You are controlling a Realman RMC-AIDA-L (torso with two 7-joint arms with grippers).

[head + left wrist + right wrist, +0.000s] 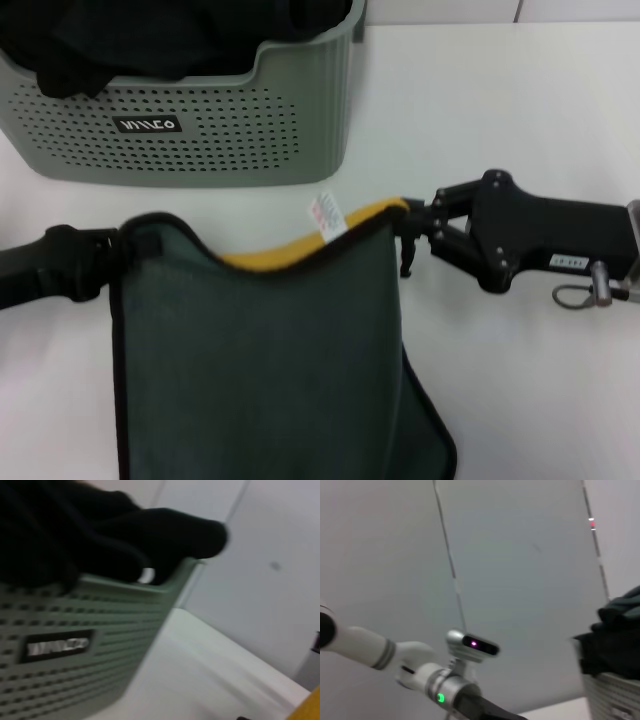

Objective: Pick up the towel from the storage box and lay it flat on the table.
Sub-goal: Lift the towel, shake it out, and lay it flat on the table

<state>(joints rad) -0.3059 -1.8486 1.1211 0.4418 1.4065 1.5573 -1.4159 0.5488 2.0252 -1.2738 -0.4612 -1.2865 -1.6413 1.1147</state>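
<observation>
Hanging closest to my head camera, the towel (280, 360) showed its dark green-grey face, with a strip of yellow along the top edge beside a white tag (326, 216). I saw the right gripper (408, 232) pinched shut on the towel's upper corner. At the opposite upper corner, the left gripper (118, 256) was clamped on the cloth. Behind them the storage box (200, 130) stood on the table (520, 120), with black cloths (150, 35) heaped inside it.
</observation>
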